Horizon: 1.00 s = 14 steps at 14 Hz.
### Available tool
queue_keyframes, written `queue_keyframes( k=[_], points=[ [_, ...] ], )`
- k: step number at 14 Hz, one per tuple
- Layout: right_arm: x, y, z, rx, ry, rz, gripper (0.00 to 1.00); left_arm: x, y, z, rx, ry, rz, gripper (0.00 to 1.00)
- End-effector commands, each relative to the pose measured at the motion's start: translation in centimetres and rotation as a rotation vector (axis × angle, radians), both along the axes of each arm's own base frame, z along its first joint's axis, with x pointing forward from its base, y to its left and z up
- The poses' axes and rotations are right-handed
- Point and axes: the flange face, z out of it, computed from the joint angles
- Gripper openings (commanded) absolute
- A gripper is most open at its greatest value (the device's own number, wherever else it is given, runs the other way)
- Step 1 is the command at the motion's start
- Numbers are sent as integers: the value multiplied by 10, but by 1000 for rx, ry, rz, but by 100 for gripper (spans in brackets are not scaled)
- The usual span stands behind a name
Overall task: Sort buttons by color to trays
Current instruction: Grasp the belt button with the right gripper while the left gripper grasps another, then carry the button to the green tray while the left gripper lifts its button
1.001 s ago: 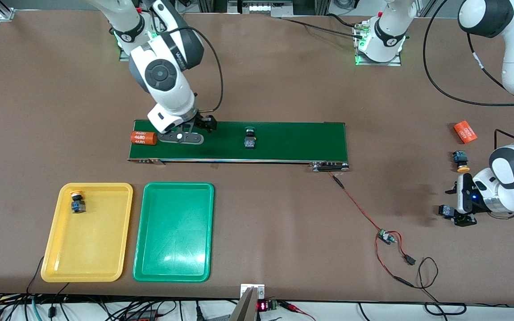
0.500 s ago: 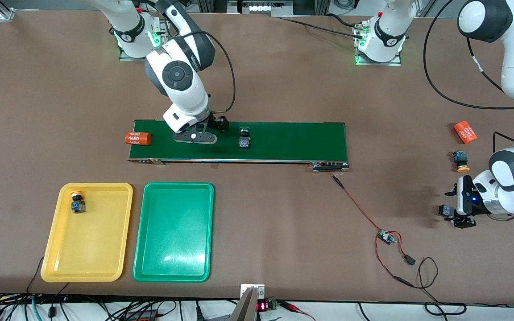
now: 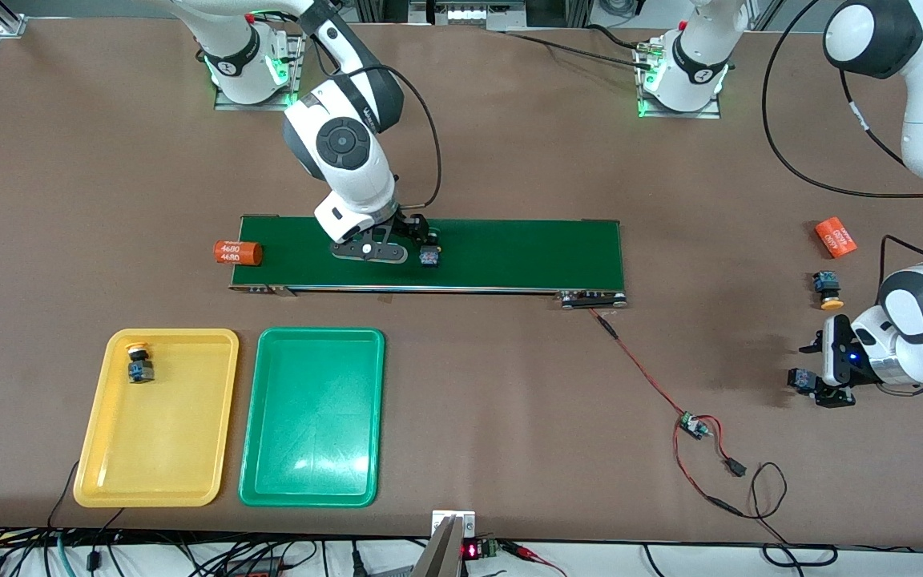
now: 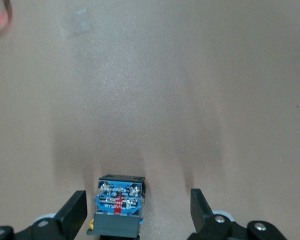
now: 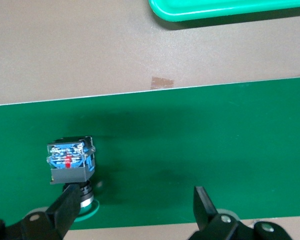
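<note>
Right wrist view — blue-bodied button (image 5: 71, 161)

Brown table (image 3: 509, 377), tangle of cables (image 3: 189, 553) along its near edge, even overhead light

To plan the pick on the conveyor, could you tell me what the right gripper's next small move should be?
Probably shift sideways to centre, then lower: the right gripper is open over the belt, but the green-capped button sits beside one of its fingers, not midway between them.
</note>
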Motion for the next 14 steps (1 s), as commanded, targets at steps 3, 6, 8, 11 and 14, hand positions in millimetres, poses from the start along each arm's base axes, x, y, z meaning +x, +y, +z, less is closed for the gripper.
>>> queue_keyframes(
  k=[3, 6, 8, 11, 14],
  points=[
    [4, 1, -10, -33, -12, 3, 100, 5, 2, -1, -42, -23, -4, 62],
    [4, 2, -12, -36, -10, 4, 100, 4, 2, -1, -52, -24, 4, 46],
    [4, 2, -12, -35, -10, 4, 100, 5, 2, 2, -54, -26, 7, 36],
    [3, 3, -12, -36, -8, 3, 100, 5, 4, 6, -52, -26, 4, 25],
    [3, 3, -19, -48, -10, 10, 100, 5, 6, 8, -42, -28, -1, 13]
  ],
)
